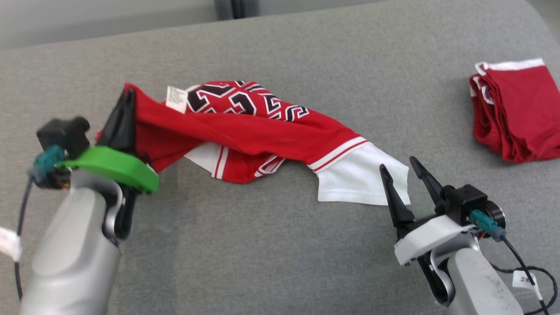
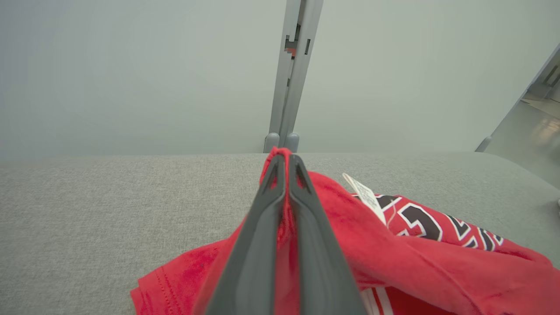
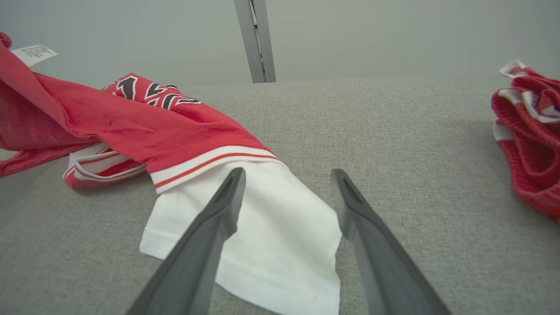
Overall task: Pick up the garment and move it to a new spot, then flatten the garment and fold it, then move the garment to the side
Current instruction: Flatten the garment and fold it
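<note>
The garment (image 1: 262, 131) is a red jersey with black-and-white lettering, a white care tag and a white sleeve end; it lies crumpled across the grey surface. My left gripper (image 1: 127, 98) is shut on its red left edge and lifts that end a little. In the left wrist view the fingers (image 2: 267, 210) pinch red fabric of the garment (image 2: 415, 258) between them. My right gripper (image 1: 399, 168) is open, its tips just at the edge of the white sleeve. In the right wrist view the right gripper (image 3: 286, 175) straddles the white part of the garment (image 3: 271, 227) with nothing gripped.
A second red garment (image 1: 516, 109) with white trim lies folded at the far right, also seen as a red garment (image 3: 531, 131) in the right wrist view. The grey padded surface (image 1: 271, 253) spreads wide in front. A grey wall with a vertical post (image 2: 291, 74) stands behind.
</note>
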You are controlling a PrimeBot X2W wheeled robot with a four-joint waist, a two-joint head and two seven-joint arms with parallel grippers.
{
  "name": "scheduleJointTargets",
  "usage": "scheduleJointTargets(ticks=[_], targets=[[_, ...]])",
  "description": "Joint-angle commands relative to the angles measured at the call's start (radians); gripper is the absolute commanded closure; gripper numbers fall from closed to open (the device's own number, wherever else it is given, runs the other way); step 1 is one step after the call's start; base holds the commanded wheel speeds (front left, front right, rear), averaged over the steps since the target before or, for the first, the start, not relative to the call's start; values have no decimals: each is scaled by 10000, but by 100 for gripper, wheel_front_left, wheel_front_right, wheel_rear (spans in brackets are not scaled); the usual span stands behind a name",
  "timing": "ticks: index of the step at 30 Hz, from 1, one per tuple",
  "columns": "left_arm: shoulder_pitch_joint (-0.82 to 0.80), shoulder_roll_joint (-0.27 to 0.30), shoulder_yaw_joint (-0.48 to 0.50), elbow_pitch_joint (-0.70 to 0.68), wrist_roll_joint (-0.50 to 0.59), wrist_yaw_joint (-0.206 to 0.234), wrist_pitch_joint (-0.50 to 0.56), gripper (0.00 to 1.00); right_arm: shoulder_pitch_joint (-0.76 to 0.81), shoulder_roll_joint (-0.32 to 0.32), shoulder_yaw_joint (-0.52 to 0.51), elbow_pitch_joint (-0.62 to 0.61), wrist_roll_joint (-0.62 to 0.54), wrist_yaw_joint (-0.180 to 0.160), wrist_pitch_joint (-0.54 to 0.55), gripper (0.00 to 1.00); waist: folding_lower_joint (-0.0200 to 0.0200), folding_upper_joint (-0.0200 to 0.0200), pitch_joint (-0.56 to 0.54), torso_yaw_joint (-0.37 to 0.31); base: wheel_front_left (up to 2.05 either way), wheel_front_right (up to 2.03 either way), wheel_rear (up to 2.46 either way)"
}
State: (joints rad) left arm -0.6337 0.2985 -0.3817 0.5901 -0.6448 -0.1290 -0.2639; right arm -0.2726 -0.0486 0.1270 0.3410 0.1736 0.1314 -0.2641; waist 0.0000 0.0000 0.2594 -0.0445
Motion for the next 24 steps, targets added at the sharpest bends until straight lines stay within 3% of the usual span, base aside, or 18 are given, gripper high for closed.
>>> scheduleJointTargets(ticks=[1,6,7,8,9,10,17,24], targets=[[573,-108,230,-307,235,-27,-5,100,227,-43,-80,67,41,-15,-3,0,0,0,-775,587,0,0,0],[2618,-462,808,-1162,850,-27,-5,100,626,-43,-248,259,142,-15,-3,0,0,0,-1464,942,0,0,0],[2958,-499,936,-1166,967,-27,-5,85,695,-45,-275,288,175,-15,-2,0,0,0,-1580,990,0,0,0],[3386,-589,1069,-1175,1154,-27,-5,55,789,-39,-287,317,221,-15,-2,0,0,0,-1702,1033,0,0,0],[3829,-738,1220,-1103,1246,-27,-4,5,867,-42,-306,351,244,-15,-2,0,0,0,-1801,1060,0,0,0],[4138,-842,1366,-1026,1320,-27,-5,0,902,-43,-306,373,281,-15,-2,0,0,0,-1871,1067,0,0,0],[5636,-1717,3197,-1269,2203,23,-3,0,1253,-43,-362,447,433,-15,-2,0,0,0,-2199,1036,0,0,0],[5874,-2245,3938,-1383,3072,-16,-5,0,1453,-43,-353,580,525,-15,-2,0,0,0,-2405,881,0,0,0]])
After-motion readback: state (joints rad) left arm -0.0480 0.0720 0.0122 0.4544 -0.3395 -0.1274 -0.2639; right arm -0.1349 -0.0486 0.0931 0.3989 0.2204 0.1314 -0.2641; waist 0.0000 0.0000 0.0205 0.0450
